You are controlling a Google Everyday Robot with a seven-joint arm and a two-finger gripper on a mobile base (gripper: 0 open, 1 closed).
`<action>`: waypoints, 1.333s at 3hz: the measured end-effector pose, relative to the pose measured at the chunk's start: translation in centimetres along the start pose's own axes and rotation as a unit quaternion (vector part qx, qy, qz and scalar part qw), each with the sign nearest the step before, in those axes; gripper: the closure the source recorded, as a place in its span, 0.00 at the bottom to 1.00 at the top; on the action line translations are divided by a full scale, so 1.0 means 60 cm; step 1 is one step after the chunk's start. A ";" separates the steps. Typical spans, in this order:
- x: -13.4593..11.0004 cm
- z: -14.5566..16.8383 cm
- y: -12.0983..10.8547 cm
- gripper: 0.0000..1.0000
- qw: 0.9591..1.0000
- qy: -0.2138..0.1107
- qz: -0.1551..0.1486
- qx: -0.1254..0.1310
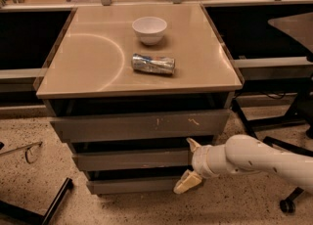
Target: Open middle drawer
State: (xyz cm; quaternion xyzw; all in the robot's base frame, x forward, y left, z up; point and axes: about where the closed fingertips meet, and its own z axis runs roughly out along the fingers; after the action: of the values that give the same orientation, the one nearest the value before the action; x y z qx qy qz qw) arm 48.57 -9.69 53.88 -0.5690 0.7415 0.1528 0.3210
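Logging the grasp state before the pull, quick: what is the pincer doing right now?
Pincer: open, one finger above and one below the right end of the middle drawer front, not closed on it.

Just 1 view to go on. Parked up high in front of the cabinet (88, 67), tilted down onto its top and facing the drawer fronts pretty much square-on, near enough to fill most of the view. Catches the gripper (190, 163) low right, fingers spread, at the right end of the middle drawer (132, 159).
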 end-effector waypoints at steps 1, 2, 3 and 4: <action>-0.004 0.005 0.001 0.00 1.000 0.001 -0.003 -0.003; -0.001 0.036 0.007 0.00 1.000 0.003 -0.010 -0.011; 0.009 0.100 0.013 0.00 1.000 -0.001 -0.015 -0.012; 0.025 0.147 0.008 0.00 1.000 -0.001 -0.015 -0.004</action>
State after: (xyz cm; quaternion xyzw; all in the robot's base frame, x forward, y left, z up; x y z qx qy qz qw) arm 50.56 -5.42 46.26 -0.5812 0.7321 0.1516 0.3212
